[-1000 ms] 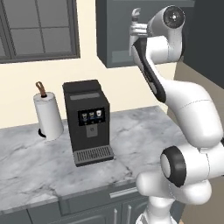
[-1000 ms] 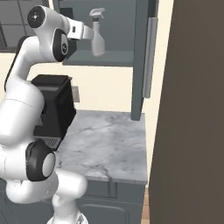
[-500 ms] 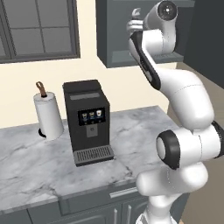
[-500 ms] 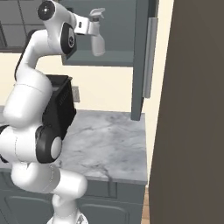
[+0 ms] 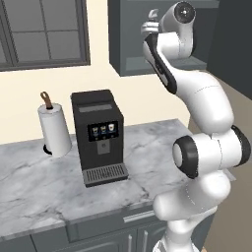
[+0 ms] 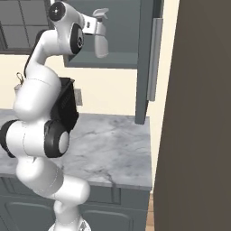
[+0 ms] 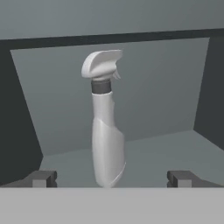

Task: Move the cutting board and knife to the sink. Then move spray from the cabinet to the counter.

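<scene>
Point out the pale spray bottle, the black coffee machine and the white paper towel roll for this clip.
Pale translucent spray bottle [image 7: 107, 148]: hand view, on its lower body.
Black boxy coffee machine [image 5: 98, 138]: left base view, on its front panel.
White paper towel roll [image 5: 54, 130]: left base view, on the roll's side.

wall [image 5: 98, 78]: cream | window [image 5: 42, 32]: dark-framed, upper left | tall panel [image 6: 203, 113]: brown, right

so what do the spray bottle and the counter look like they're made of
The spray looks like pale, slightly translucent plastic: smooth, moulded, with a dark collar under the trigger head. The counter looks like polished marble or a stone imitation: grey-white with dark veins.
</scene>
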